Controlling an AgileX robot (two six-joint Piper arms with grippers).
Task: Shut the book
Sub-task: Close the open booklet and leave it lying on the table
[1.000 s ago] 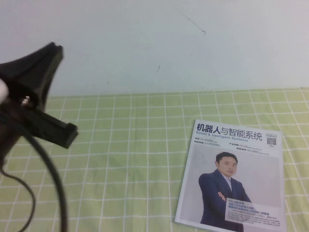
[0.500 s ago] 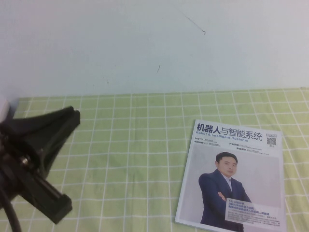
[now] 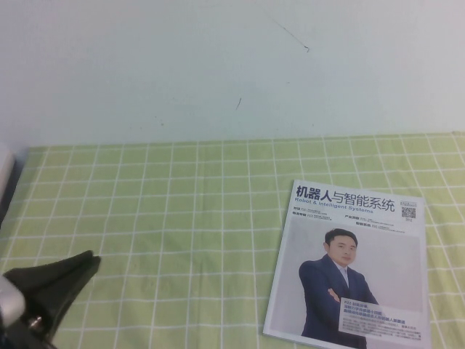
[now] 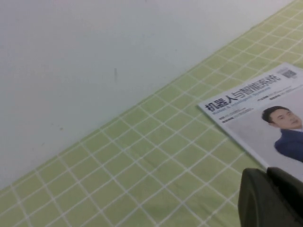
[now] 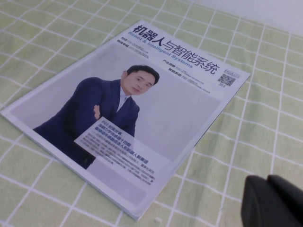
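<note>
We see a green cloth (image 3: 182, 211) with a white grid, and behind it a pale wall (image 3: 145, 65) with small marks (image 3: 237, 102).

Book (image 3: 347, 267): smooth glossy paper. Bench (image 3: 182, 218): matt checked cloth. Left tool (image 4: 268, 176), near-left corner, and right tool (image 5: 268, 182), near book: matt black plastic.

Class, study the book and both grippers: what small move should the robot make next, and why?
Likely pull the left gripper back to rest. The book lies shut, cover up, flat on the checked cloth; the left gripper sits at the near left, well apart, and the right gripper hangs near the book without touching it.
</note>
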